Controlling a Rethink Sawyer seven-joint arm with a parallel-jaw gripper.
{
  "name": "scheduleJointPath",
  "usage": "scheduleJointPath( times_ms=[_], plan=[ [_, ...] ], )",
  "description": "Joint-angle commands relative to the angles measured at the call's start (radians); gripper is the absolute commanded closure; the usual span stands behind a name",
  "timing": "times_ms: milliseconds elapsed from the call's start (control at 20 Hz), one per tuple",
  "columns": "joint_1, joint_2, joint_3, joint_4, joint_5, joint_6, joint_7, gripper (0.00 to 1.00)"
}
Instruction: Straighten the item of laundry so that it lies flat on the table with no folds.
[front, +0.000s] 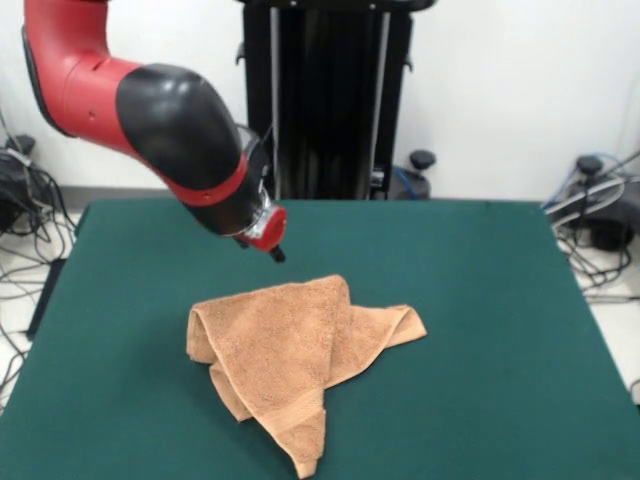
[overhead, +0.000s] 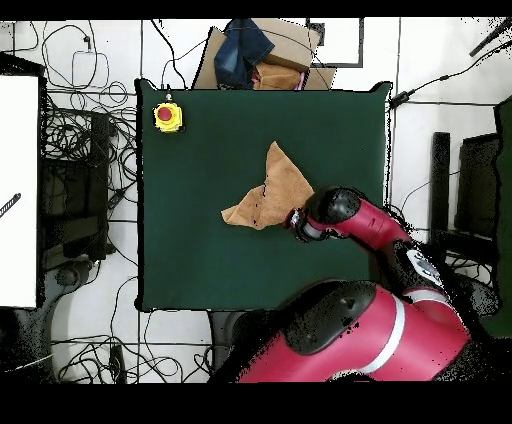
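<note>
- The towel (front: 295, 365) lies crumpled on the green table (front: 480, 300), near the middle and a little toward the camera's side in the front view; it is folded over itself into a rough triangle, with one point reaching toward the table's near edge and another flap spreading to the picture's right
- Several layers overlap; a rounded fold stands up at the towel's left side, and a ridge runs down its middle
- In the overhead view the towel (overhead: 272, 190) sits near the table's centre, with one narrow point aimed at the top of the picture and a wider part spreading to the left
- The gripper (front: 277, 253) hangs just above the table, close behind the towel's upper corner in the front view; a small dark fingertip shows at each side of the red wrist, so it looks open; it appears to hold nothing
- From above, the arm (overhead: 345, 212) reaches over the towel's right edge
- A yellow box with a red button (overhead: 167, 116) sits at a table corner, well apart from the towel
</note>
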Motion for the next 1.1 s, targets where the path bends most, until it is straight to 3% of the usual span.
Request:
scheduleJointPath(
  times_ms=[50,300,550,750,1100],
  plan=[
    [-0.028,0.089,-0.009,-0.084,0.042,-0.024,0.171,0.0],
    [-0.063,0.107,0.013,-0.136,0.047,-0.006,0.141,0.0],
    [-0.069,0.057,0.004,-0.188,0.032,0.129,0.111,0.0],
    [-0.085,0.039,0.019,-0.198,0.037,0.225,0.098,0.0],
    [-0.088,-0.008,0.029,-0.169,0.03,0.242,0.1,0.0]
  ],
)
